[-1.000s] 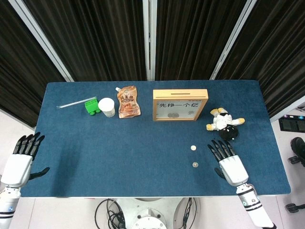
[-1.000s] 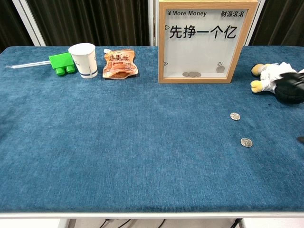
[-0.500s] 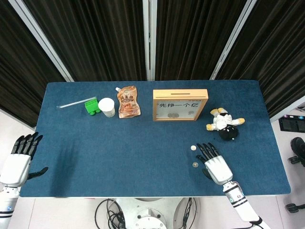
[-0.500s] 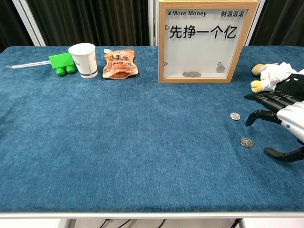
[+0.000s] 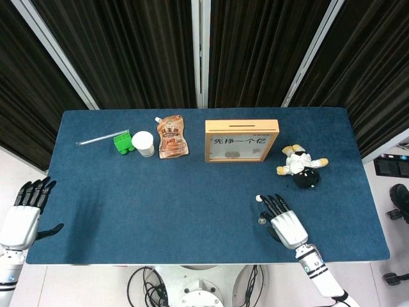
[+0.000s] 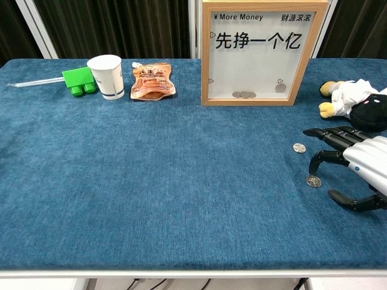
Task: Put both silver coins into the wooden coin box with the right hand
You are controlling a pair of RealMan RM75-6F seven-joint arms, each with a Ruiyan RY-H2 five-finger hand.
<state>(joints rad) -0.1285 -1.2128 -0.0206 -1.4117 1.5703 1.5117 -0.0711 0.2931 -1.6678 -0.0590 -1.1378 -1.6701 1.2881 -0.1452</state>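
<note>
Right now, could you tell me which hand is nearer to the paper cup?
Left. The left hand hangs off the table's near-left edge, diagonally below the paper cup; the right hand is across the table beside the coins.

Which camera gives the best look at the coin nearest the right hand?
The chest view: the nearer silver coin lies flat on the blue table, just below a curled fingertip of the right hand. In the head view that coin is only a tiny speck beside the hand.
</note>
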